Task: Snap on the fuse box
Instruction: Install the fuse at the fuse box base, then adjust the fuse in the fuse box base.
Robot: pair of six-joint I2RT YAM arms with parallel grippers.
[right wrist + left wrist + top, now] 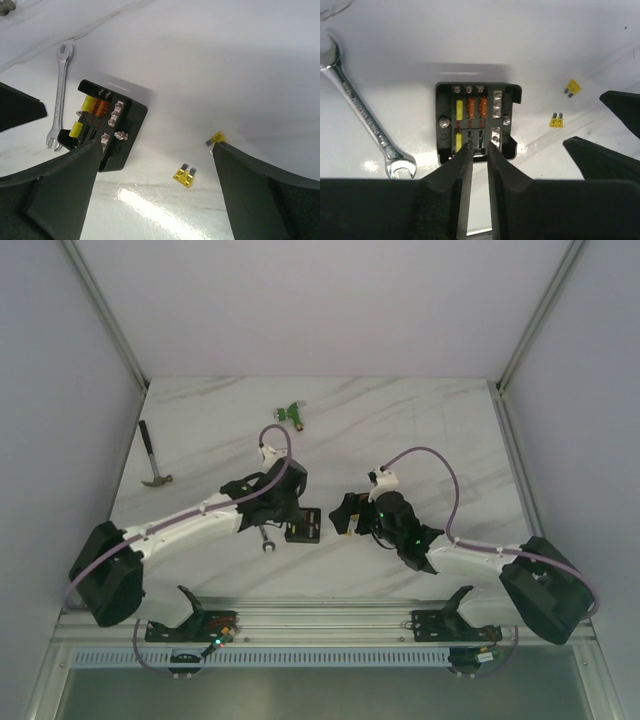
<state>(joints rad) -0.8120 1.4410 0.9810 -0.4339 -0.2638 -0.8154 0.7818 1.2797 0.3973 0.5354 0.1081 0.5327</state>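
The fuse box (475, 120) is a small black square box lying flat on the white table, with yellow and orange fuses and silver screws showing on top. It also shows as the fuse box (303, 529) and the fuse box (107, 125). My left gripper (479, 146) hovers over the box's near edge, its jaws a narrow gap apart with only the box's edge and the table showing between them. My right gripper (157, 145) stands wide open just right of the box, nothing between its fingers. From above, the left gripper (293, 518) and right gripper (343, 517) flank the box.
A silver wrench (365, 120) lies left of the box. Two loose yellow fuses (185, 175) (216, 137) lie on the table to its right. A hammer (155, 455) rests at the far left and a green hand tool at the back.
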